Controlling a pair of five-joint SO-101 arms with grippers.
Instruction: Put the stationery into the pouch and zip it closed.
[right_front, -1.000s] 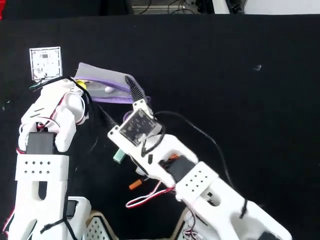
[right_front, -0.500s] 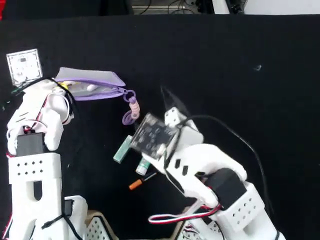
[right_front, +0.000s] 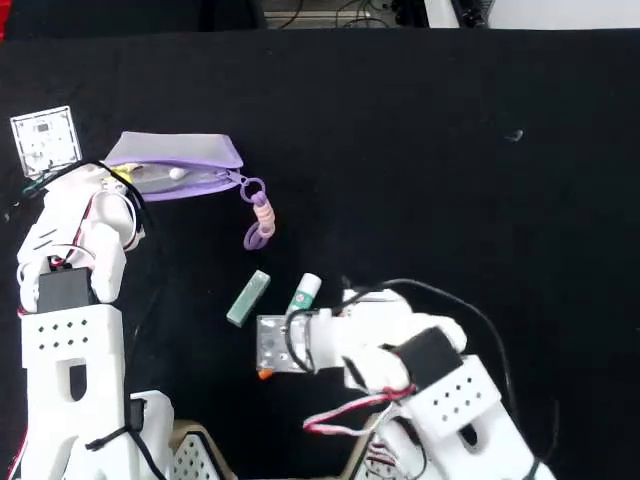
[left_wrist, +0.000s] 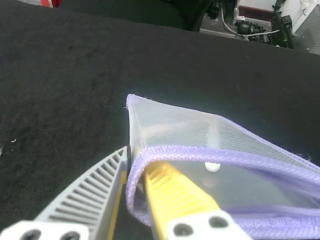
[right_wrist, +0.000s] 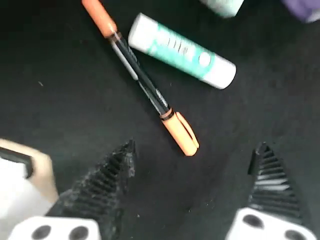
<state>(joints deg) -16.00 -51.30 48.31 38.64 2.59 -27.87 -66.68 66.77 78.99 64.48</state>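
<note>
The purple mesh pouch (right_front: 172, 166) lies at the back left with its mouth open, a beaded zipper charm (right_front: 258, 215) trailing from it. My left gripper (left_wrist: 135, 200) is shut on the rim of the pouch (left_wrist: 210, 150), the yellow finger inside and the grey one outside. At the front lie a green eraser (right_front: 248, 297), a white-green glue stick (right_front: 304, 293) and an orange-capped pen (right_wrist: 145, 85). My right gripper (right_wrist: 192, 170) hangs open just above the pen, close to the glue stick (right_wrist: 182, 50).
The small white square at the far left is the left gripper's own camera board. The right arm (right_front: 410, 360) crowds the front centre. Black tabletop (right_front: 450, 180) stretches out to the right and back.
My right arm has pulled back from the pouch's zipper end to the front, now over the pen. The left arm and pouch shifted left, then held still.
</note>
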